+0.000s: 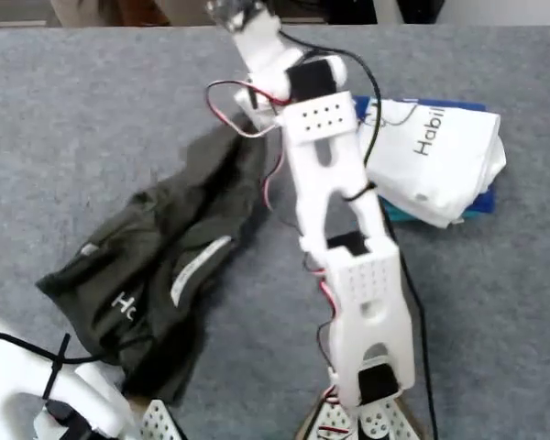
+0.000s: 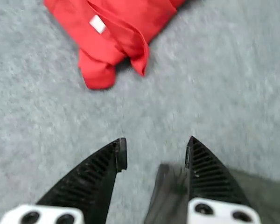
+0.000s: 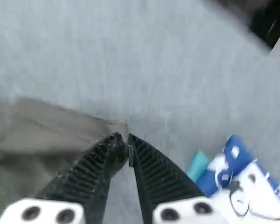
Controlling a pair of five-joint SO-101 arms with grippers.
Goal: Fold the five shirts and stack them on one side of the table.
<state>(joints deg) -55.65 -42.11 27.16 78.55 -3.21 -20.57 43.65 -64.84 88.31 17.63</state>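
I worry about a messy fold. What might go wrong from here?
The right gripper pinches only the corner of the dark shirt, so it may slip free. The shirt lies bunched, so the fold may come out crooked. The arm passes close beside the folded stack and might nudge it.

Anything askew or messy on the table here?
The dark shirt lies crumpled and unfolded in the middle of the table, and a red shirt lies bunched up. The folded white shirt sits skewed over a blue shirt, whose edges poke out.
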